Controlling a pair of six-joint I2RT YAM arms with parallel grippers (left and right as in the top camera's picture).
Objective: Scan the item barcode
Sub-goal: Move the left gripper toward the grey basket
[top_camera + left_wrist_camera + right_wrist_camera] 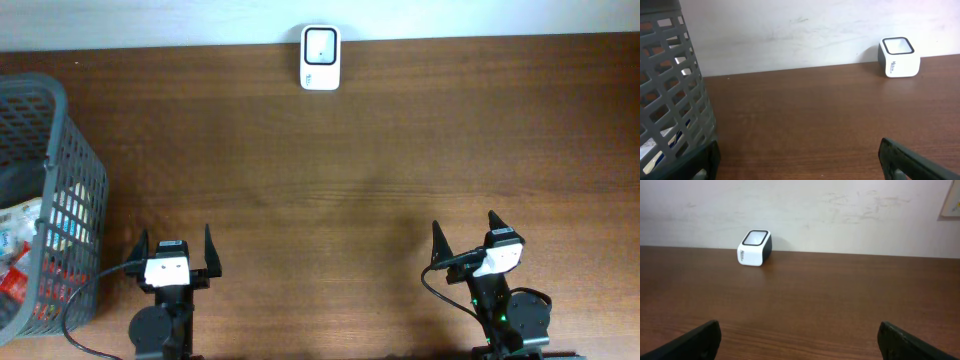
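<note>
Dark wood-grain table (400,150), scuffed off-white wall (840,215) behind, even light

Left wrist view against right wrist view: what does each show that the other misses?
Only the left wrist view shows the grey mesh basket, filling its left side. Only the right wrist view shows the corner of some sheet or frame on the wall, top right. Both show the white scanner standing by the wall on the brown table.
</note>
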